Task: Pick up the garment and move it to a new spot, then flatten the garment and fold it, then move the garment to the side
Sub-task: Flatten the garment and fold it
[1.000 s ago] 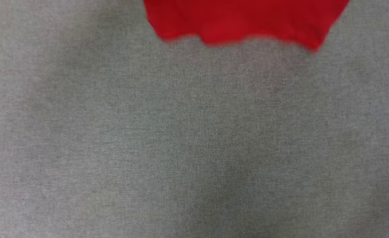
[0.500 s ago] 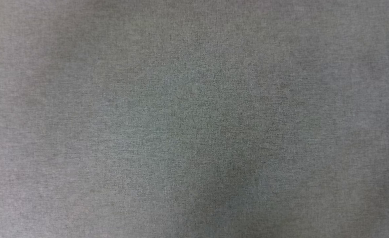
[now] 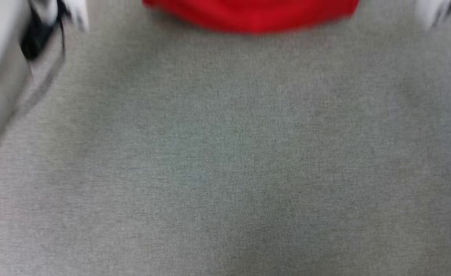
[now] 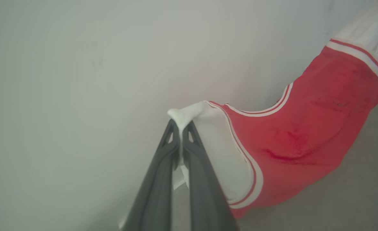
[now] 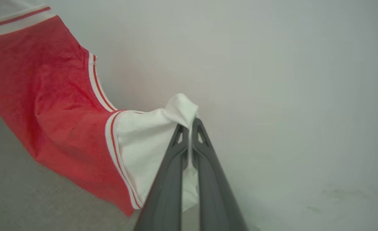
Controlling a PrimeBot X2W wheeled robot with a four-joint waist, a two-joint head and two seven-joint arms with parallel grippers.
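You are working over a wide grey counter (image 3: pixel 225 161). The garment (image 3: pixel 250 15) is hanging above its far part, strung between your two grippers in front of a pale wall (image 4: pixel 79 64), with its red body sagging in the middle. The head view is smearing with motion, so it is giving you little help in judging the hem. I cannot tell whether the hem is touching the counter.

The bigger risk, as I judge it, is in that sag. If you are lowering with the middle drooping, the body is likely to land bunched or folded under itself, and flattening is going to take longer. Pulling the grippers apart to cure it is loading two thin holds.

The left gripper (image 4: pixel 180 126) is clamping shut on the very tip of one white sleeve (image 4: pixel 217 150). The right gripper (image 5: pixel 189 126) is pinching the other white sleeve (image 5: pixel 144 144) in the same way. Each is holding only a small fold of cloth poking past the fingertips. A quick swing or an uneven pull is liable to drag a sleeve out, dropping that side in a heap.
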